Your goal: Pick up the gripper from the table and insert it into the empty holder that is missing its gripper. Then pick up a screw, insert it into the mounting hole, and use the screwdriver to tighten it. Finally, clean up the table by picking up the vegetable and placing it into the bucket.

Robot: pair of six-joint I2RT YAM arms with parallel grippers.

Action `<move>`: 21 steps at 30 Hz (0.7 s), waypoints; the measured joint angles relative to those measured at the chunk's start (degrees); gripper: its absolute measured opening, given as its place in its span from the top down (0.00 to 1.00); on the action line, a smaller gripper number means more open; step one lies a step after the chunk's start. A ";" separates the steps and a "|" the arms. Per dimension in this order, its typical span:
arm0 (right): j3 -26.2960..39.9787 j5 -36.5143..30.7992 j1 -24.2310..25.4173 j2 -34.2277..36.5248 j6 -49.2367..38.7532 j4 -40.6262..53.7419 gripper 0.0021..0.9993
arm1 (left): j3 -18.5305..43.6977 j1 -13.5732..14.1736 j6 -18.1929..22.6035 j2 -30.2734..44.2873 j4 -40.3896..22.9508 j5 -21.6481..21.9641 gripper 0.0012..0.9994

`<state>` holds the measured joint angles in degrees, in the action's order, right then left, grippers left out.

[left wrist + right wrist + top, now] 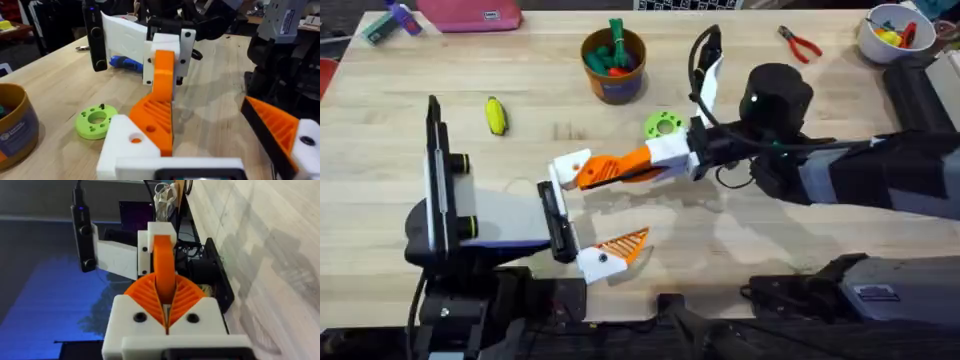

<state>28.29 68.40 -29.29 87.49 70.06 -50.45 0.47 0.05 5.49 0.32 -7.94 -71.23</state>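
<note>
R fingers (165, 297) pinch gripper (164, 262) against empty holder (145, 255).

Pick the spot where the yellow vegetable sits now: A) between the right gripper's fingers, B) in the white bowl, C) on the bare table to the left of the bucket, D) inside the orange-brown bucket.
C: the vegetable lies on the table, left of the bucket and apart from it.

Green disc (663, 125) crowds right hand (592, 173); bucket (614, 64) beyond.
</note>
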 joint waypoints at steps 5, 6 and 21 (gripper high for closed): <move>0.00 -1.88 -1.18 0.73 -0.09 -2.02 0.99 | 0.00 0.02 -0.19 0.00 0.00 0.09 0.01; 0.00 -2.19 -1.32 0.76 -0.04 -2.10 0.99 | 0.00 0.00 -0.21 0.00 0.00 0.11 0.01; 1.03 -4.17 -2.54 0.76 2.37 -1.73 0.99 | 0.00 0.02 -0.34 0.00 0.00 0.07 0.01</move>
<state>29.32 64.23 -31.83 88.25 72.44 -52.19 0.47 0.08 5.15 0.32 -7.94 -71.15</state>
